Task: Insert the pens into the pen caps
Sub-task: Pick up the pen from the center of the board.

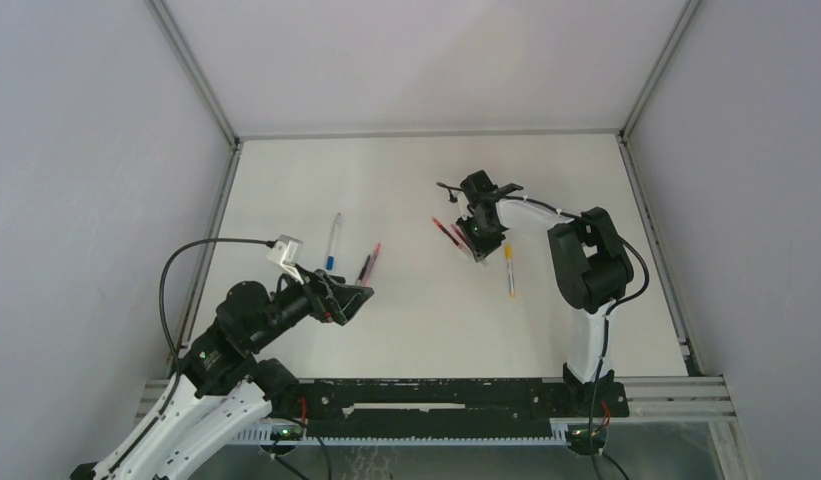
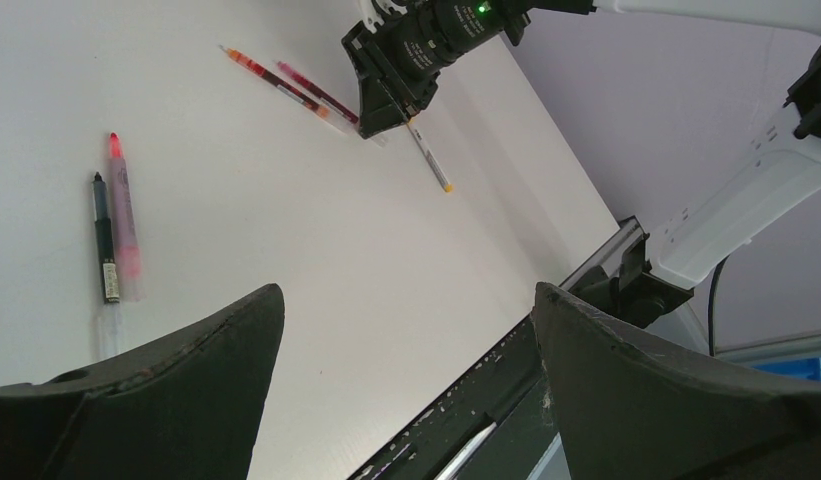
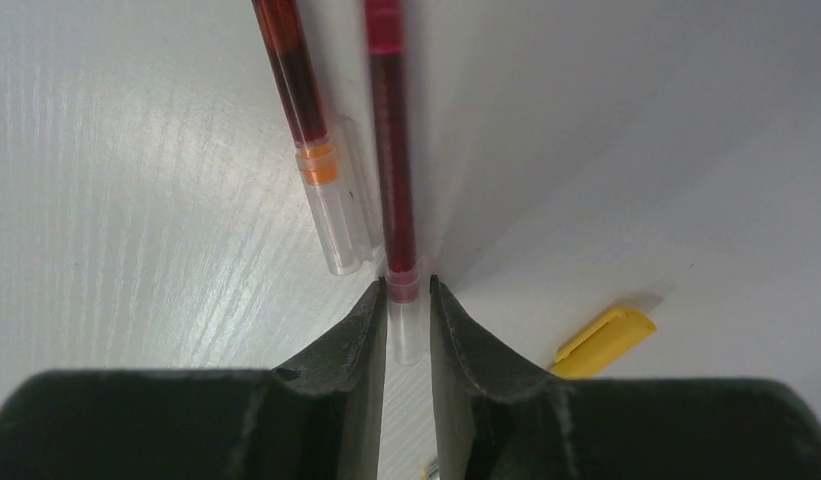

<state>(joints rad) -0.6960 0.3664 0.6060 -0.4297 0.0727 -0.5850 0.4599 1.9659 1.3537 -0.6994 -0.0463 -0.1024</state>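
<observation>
A little right of the middle of the surface (image 1: 416, 330), the right claw (image 3: 408, 290) is lowered onto a magenta pen (image 3: 391, 150). Its two dark fingers (image 3: 456, 350) stand one on each side of the pen's clear end. The jaws are narrowed to scarcely more than the width of the barrel. The left finger looks to be against the plastic, with only a sliver of gap on the right. Whether they are already pressing on the pen I cannot tell. The pen lies flat on the surface and runs straight away from the fingertips.

Just beside it on the left, nearly parallel, lies a red pen (image 3: 291, 70) with an orange band and a clear end. This pen lies outside the fingers. A yellow cap (image 3: 603, 340) lies on the surface near the right finger, apart from it. Seen from above, a yellow pen (image 1: 508, 268) lies close by this claw, on the side nearer the arm bases.

Over the left half, the left claw (image 2: 406, 290) hangs above the surface with its jaws spread wide. It holds nothing and touches nothing. Ahead of it a black pen (image 2: 104, 240) and a pink pen (image 2: 124, 215) lie side by side, all but touching. A blue pen (image 1: 333, 238) lies a little farther back, apart from that pair.
</observation>
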